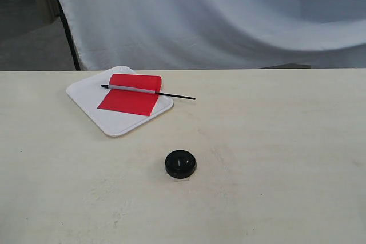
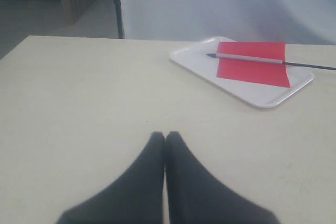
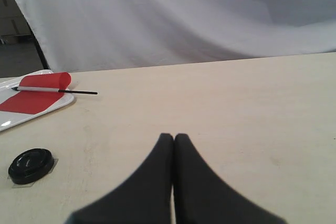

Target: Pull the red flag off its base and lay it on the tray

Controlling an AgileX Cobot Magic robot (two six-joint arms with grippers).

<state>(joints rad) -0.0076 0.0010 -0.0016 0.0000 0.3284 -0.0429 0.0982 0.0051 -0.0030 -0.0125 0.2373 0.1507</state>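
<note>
Count: one base, one red flag, one tray, two pairs of fingers.

1. The left fingers point(image 2: 149, 182) are pressing tip to tip, closed and holding nothing. They are hovering over bare tabletop point(image 1: 274, 141). The right fingers point(image 3: 157, 182) are doing the same.
2. The base point(image 1: 180, 163) is sitting flat towards the near edge, about midway along it. It is a round black disc and it is carrying nothing.
3. The tray point(image 1: 86, 92) is lying by the far edge, left of the middle, turned at an angle to that edge. It is white, with rounded corners and a low rim.
4. The red flag point(image 1: 130, 96) is lying on the tray, well apart from the base. Its cloth is spreading flat on the near side of the pole and curling over on the far side. The pole is showing silver along the cloth. The black pointed tip is lying over the tray, and the black lower end is projecting past the rim towards the right edge.

Views: the base is showing in the exterior and right wrist views only. The closed fingers are showing in the wrist views only.
</note>
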